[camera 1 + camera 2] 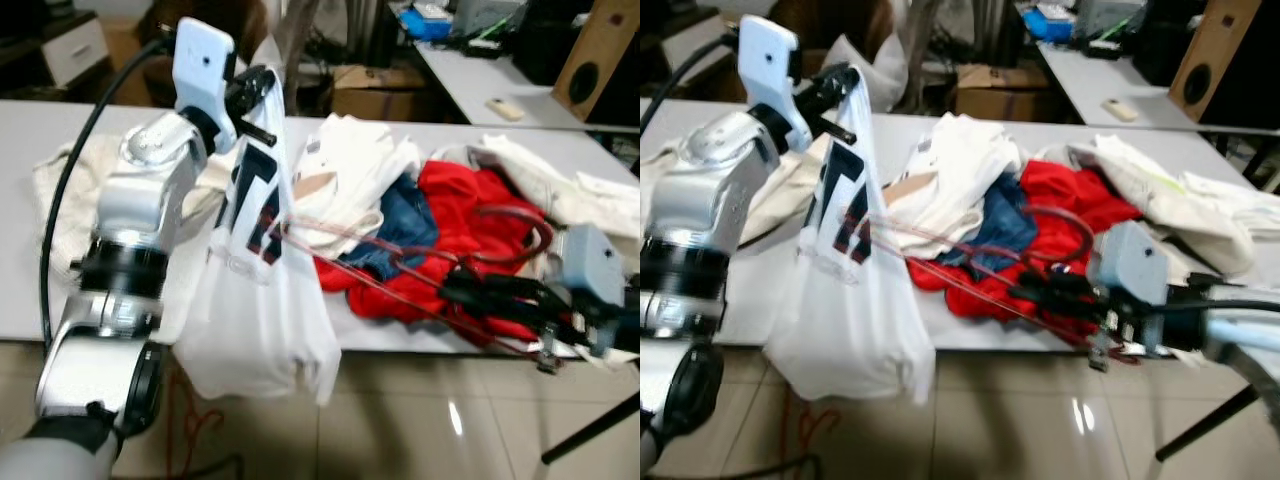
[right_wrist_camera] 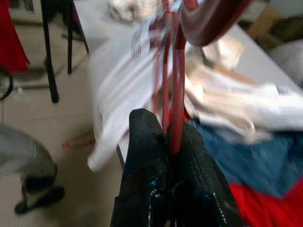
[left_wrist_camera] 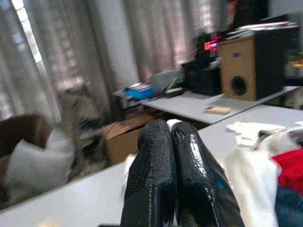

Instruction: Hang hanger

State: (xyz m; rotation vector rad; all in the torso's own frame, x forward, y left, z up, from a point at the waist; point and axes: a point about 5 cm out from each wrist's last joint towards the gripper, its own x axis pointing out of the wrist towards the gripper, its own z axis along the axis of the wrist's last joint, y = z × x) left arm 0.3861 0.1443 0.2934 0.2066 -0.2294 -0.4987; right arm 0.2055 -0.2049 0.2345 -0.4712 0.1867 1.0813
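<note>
The hanger [image 1: 420, 262], a thin red wire one, is pinched between the closed fingers of the right gripper [image 1: 470, 285] at the near table edge, its far end in front of the white shirt [image 1: 262, 320] that the left gripper [image 1: 258, 88] holds up by the collar, fingers clamped shut on the cloth. Looks like we're not threading yet, so next I'd guess the hanger has to slide inside the shirt. Behind them sits the pile of red, blue and white clothes [image 1: 440, 210] on the table [image 1: 30, 130].
</note>
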